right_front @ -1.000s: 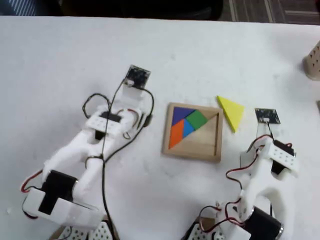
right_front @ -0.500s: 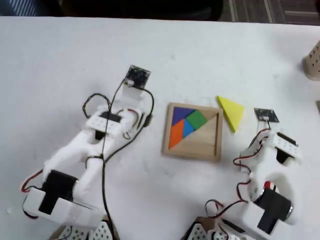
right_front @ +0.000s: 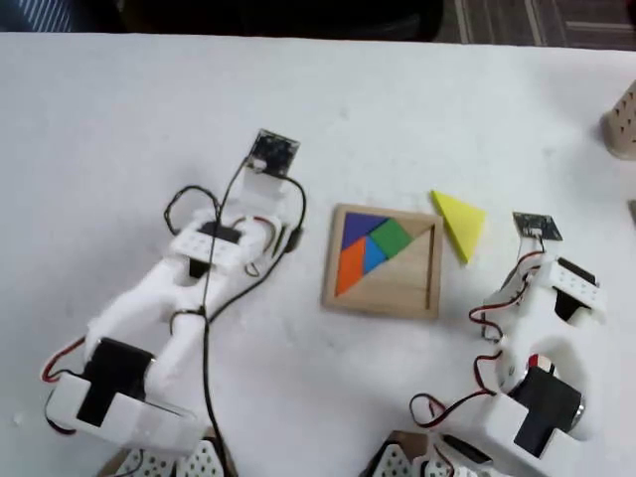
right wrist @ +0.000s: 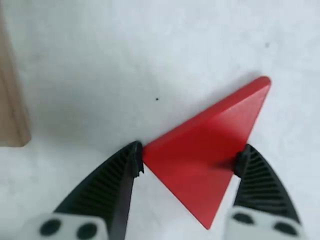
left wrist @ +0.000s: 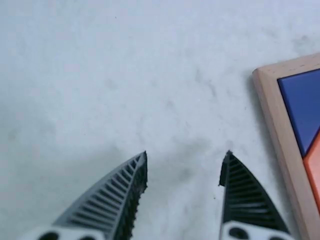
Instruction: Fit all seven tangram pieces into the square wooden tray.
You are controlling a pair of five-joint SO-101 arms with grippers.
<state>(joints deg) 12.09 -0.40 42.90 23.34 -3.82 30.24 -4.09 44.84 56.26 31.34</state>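
The square wooden tray (right_front: pixel 429 288) lies mid-table and holds purple-blue (right_front: pixel 360 229), green (right_front: pixel 393 236), orange (right_front: pixel 350 266) and small blue pieces in its left half. A yellow triangle (right_front: pixel 459 224) lies just right of the tray's top corner. A red triangle (right wrist: pixel 207 150) lies flat on the table. My right gripper (right wrist: pixel 190 152) is open and straddles it, fingertips close against its edges. The right arm (right_front: pixel 552 298) sits right of the tray. My left gripper (left wrist: pixel 186 157) is open over bare table, just left of the tray (left wrist: pixel 272 115). The left arm (right_front: pixel 214 243) rests left of the tray.
A beige pegged object (right_front: pixel 623 124) stands at the far right edge. Loose cables run along both arms. White tabletop stretches behind the tray and to the far left.
The right arm has swung its base and elbow back and to the right, while its wrist stayed near the same spot right of the tray. The left arm has not moved.
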